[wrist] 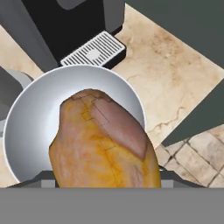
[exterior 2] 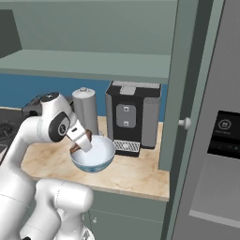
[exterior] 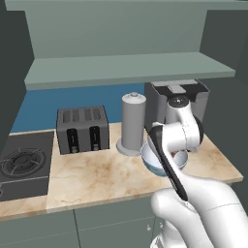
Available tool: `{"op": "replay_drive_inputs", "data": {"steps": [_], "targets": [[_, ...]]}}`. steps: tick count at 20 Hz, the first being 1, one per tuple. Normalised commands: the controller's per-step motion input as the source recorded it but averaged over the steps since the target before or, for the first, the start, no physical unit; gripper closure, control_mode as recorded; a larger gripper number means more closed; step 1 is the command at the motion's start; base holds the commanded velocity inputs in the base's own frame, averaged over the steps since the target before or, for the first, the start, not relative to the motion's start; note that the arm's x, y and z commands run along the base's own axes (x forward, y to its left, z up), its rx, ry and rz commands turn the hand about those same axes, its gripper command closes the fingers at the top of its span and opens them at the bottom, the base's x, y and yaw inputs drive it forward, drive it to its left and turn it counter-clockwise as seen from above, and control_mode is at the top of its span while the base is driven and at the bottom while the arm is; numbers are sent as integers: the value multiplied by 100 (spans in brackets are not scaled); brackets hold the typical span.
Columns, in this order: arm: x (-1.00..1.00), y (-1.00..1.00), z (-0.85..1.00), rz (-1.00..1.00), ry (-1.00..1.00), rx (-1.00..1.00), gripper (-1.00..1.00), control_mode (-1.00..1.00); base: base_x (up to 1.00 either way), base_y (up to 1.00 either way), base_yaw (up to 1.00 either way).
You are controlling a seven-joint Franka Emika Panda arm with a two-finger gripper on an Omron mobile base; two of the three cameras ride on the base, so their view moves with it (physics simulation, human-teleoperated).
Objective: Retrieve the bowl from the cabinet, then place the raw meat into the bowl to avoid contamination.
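The pale blue-white bowl stands on the marble counter in front of the coffee machine. My gripper hangs just above the bowl's rim, shut on the raw meat, an orange-brown lump with a darker end. In the hand view the meat covers much of the bowl's inside and most of my fingers. In the left base view my forearm hides part of the bowl. The grey-green cabinet is above the counter, and its door stands open at the right.
A tall grey canister stands just behind the bowl, and a toaster sits to its left. The coffee machine with its drip grille stands close behind. A stove is at far left. The counter's front edge is near.
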Motion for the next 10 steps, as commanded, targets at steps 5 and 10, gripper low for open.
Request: {"op": "replay_drive_inputs", "data": {"steps": [5, 10], "targets": [[16, 0, -32, 1, 0, 0, 100, -100, 0, 0, 0], [8, 0, -31, 0, 0, 0, 100, -100, 0, 0, 0]]}}
